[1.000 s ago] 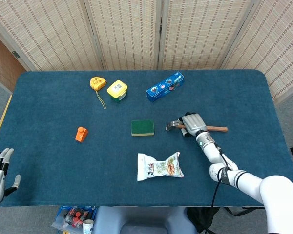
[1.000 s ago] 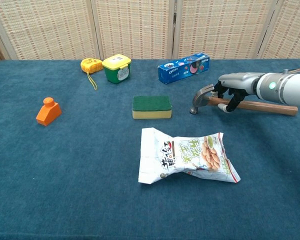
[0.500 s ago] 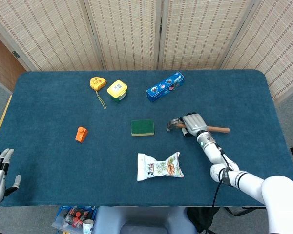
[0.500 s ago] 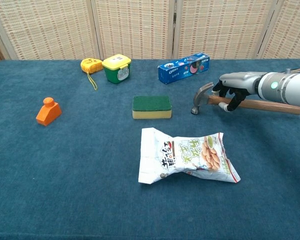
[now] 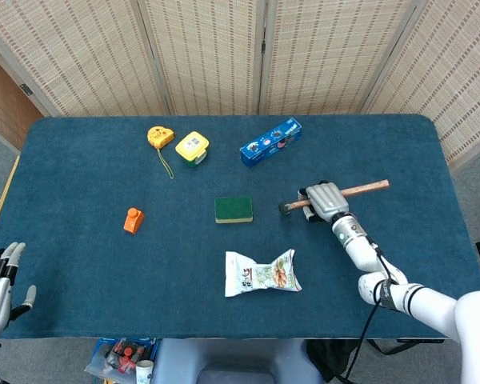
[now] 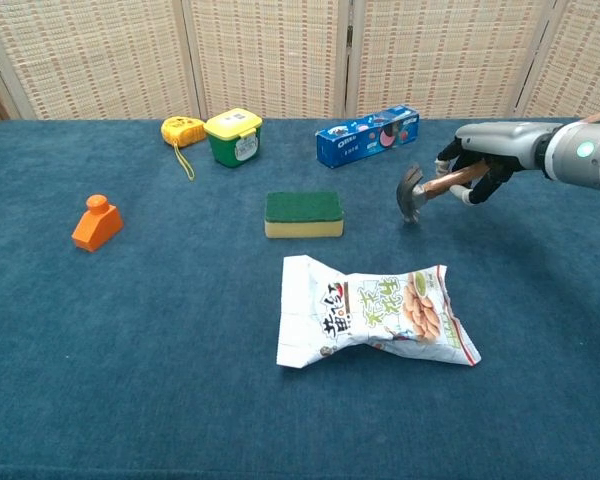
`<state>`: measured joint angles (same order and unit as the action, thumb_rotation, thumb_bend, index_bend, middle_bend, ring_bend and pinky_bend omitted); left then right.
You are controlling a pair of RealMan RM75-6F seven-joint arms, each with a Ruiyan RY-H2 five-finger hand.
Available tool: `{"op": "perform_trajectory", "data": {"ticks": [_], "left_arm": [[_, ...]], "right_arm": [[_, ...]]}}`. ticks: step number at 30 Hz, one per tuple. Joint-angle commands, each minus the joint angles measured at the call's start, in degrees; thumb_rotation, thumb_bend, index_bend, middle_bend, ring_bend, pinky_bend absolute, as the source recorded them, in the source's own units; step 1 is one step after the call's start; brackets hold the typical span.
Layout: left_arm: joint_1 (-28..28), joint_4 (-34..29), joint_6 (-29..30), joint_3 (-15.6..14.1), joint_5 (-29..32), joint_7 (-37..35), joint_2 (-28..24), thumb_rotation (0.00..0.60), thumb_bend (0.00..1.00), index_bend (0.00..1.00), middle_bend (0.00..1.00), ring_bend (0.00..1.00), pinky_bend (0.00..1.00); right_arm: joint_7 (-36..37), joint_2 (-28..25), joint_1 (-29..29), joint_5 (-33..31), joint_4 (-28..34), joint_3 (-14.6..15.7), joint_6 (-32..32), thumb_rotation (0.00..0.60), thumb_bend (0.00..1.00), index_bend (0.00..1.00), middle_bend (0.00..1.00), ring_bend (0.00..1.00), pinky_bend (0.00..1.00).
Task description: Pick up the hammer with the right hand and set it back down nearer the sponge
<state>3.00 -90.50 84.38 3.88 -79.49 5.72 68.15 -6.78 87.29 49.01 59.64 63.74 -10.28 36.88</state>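
Silver-and-white arms, grey robot hands

The right hand (image 6: 477, 165) has a light grey metal back and black fingers with pale tips. Its forearm's glossy white with a little green light and a black cable trailing. The left hand (image 5: 0, 276) is silvery grey too, dark at the joints.

I get bright, even overhead light in both views; the blue surface (image 5: 80, 176) shows no glare, shadows are faint, and focus stays sharp to the edges.
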Motion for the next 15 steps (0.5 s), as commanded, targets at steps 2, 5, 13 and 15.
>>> {"op": "perform_trajectory", "data": {"ticks": [2,5,13,15], "left_arm": [[0.1,-0.4,0.1,0.0,-0.1,0.3,-0.1,0.6,0.4,0.0,0.0,0.0,0.0],[0.0,-0.7,0.2,-0.1,-0.1,0.6,-0.2,0.6,0.4,0.0,0.0,0.0,0.0],[-0.1,-1.4,0.3,-0.2,-0.2,1.2,-0.6,0.6,0.4,0.0,0.0,0.0,0.0],[-0.1,-1.5,0.3,-0.2,-0.2,1.3,-0.7,0.6,0.4,0.0,0.0,0.0,0.0]], "right_arm": [[2.2,-2.1,-1.1,1.5,2.5,-0.3,1.0,0.6,0.7,0.62,0.65,0.46,0.34],[3.5,-3.1,-1.6,2.2,3.7,-0.3,1.1,0.6,0.7,0.62,0.67,0.49,0.42],[8.0,-3.9,-2.7,3.6,4.9,-0.8,1.3,0.6,0.7,0.65,0.73,0.61,0.64],[9.2,-3.9,-2.9,4.0,4.8,-0.9,1.1,0.6,0.7,0.65,0.74,0.63,0.66]]}}
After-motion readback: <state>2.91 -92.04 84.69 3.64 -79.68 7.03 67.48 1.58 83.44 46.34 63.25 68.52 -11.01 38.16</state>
